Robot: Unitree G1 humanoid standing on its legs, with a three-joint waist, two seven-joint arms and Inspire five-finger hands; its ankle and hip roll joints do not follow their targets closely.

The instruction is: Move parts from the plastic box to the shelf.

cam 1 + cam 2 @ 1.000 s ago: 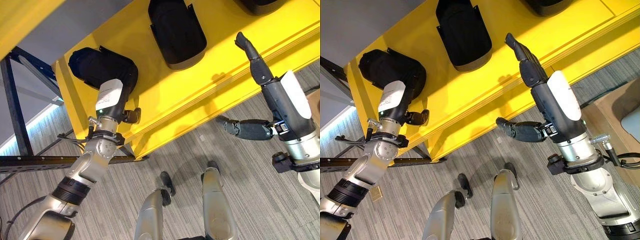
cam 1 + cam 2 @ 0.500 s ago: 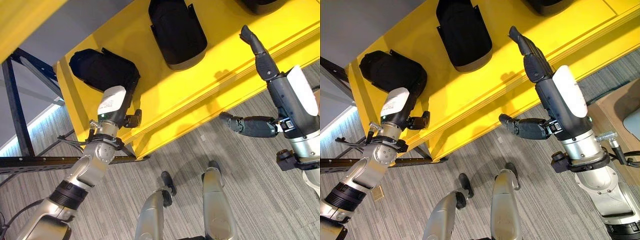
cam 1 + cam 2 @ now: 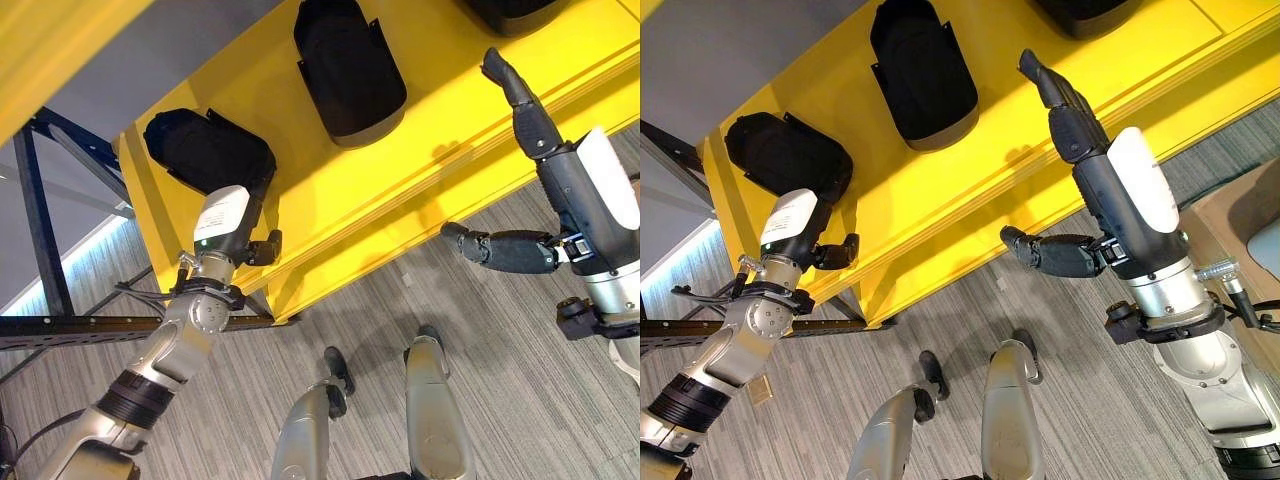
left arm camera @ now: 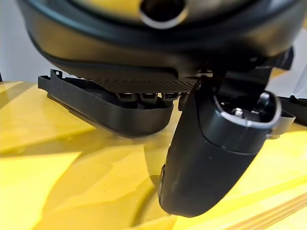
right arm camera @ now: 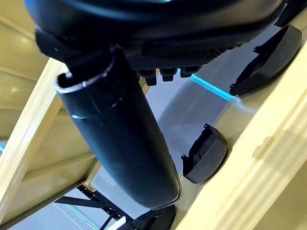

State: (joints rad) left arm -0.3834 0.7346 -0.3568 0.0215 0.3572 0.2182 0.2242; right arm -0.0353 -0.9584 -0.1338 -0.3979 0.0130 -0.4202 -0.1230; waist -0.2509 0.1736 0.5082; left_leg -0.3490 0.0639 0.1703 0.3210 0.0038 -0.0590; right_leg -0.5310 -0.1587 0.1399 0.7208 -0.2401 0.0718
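On the yellow shelf (image 3: 330,190) | black part (image 3: 205,152) lies near its end edge | left hand (image 3: 222,218) touches it, grip hidden, cannot tell | right hand (image 3: 560,190) extended straight, empty | risk: nudge slides part off edge.

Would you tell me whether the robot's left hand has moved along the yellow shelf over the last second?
Barely: the left hand stays against the left black plastic part on the yellow shelf.
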